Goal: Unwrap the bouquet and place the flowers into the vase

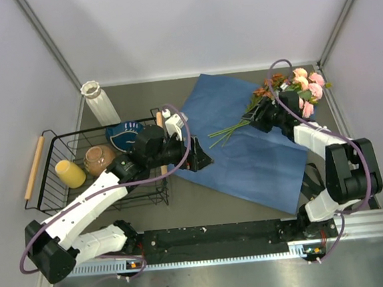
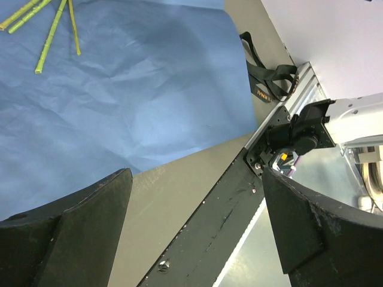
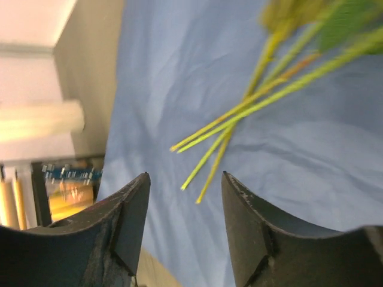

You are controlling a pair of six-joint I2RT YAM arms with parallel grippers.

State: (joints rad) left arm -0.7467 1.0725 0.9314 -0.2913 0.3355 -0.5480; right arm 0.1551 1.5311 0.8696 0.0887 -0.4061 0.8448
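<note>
The blue paper [image 1: 245,145] lay spread across the middle of the surface [image 1: 204,206]. The flowers [image 1: 304,86] were at its 2 o'clock corner, with blooms at 2 o'clock from the right claw [image 1: 255,119] and stems [image 1: 223,134] trailing toward 8 o'clock. The vase [image 1: 99,103] stood upright at 10 o'clock. The right claw was half spread, with nothing between its fingers. The left claw [image 1: 200,161] gaped wide and empty over the paper's 8 o'clock edge.
</note>
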